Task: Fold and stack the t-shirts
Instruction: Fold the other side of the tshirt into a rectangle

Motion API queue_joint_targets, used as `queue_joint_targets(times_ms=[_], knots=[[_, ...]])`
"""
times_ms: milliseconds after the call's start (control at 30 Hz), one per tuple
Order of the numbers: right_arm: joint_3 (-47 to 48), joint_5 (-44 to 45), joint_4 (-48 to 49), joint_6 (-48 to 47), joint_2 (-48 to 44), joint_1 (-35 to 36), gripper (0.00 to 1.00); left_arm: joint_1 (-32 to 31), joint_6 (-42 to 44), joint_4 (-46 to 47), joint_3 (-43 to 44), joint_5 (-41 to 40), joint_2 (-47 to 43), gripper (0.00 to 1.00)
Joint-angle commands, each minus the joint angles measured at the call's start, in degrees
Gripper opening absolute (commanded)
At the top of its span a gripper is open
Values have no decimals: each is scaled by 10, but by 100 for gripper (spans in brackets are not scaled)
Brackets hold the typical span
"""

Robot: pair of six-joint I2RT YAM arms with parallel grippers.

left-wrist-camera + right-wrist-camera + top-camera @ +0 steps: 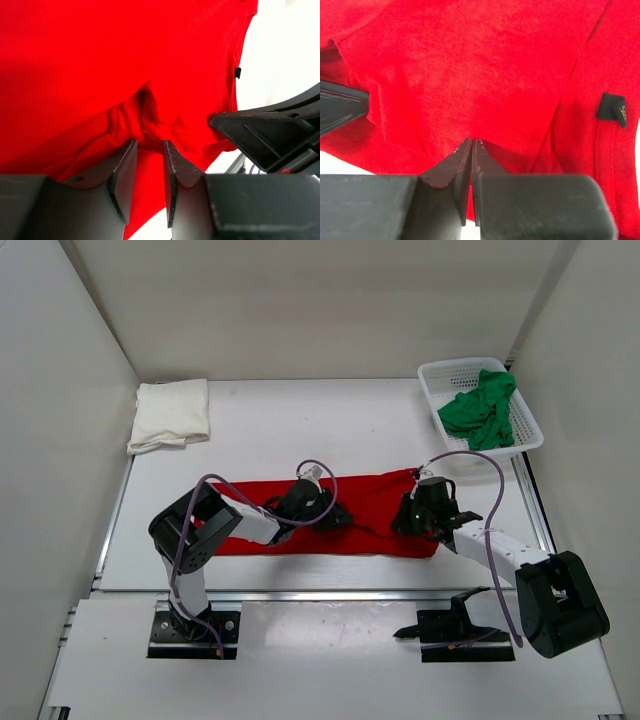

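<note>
Step in hand: folding the red t-shirt [370, 500]. The garment lies as a wide band across the middle of the table [300, 430], toward 6 o'clock, running from 9 to 3 o'clock.

Left claw [150, 145] – narrow. A puckered fold of red cloth is gathered at its tips, but it does not yet grip the shirt near the centre of the band.

Right claw [471, 141] – fingers pressed almost together on a pinch of the same shirt, close to its 3 o'clock end. The cloth tents up toward the tips.

Other items:
- The cream-white t-shirt [170, 412] lies folded at 10 o'clock, well apart from the red one.
- The green t-shirt [482, 408] lies crumpled inside the white mesh basket [455, 365] at 2 o'clock, not yet folded.

Progress, as a judgement: one shirt is done, one is in work and one is untouched.

Next move, as a judgement: once the left claw has closed on its fold, both claws need to carry their pinches together in one direction, so the held edge lays over the rest of the band without twisting. Uneven travel would skew the crease. A weak left grip could drop its fold.
</note>
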Motion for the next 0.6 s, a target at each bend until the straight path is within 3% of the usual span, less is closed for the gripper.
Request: queue_joint_targets(times_ms=[0,367,467,567], knots=[[-2,-6,38,3,-4,1,4,-6,23,-31,28,-13,-1,38],[-19,-13,51,8,-8,0,3,-14,8,-13,49,6,25,46],[-26,-14,52,10,-5,-1,3,-17,2,-8,43,6,24,20],[-31,-7,53,6,-3,-5,3,-18,-3,-8,40,7,15,10]])
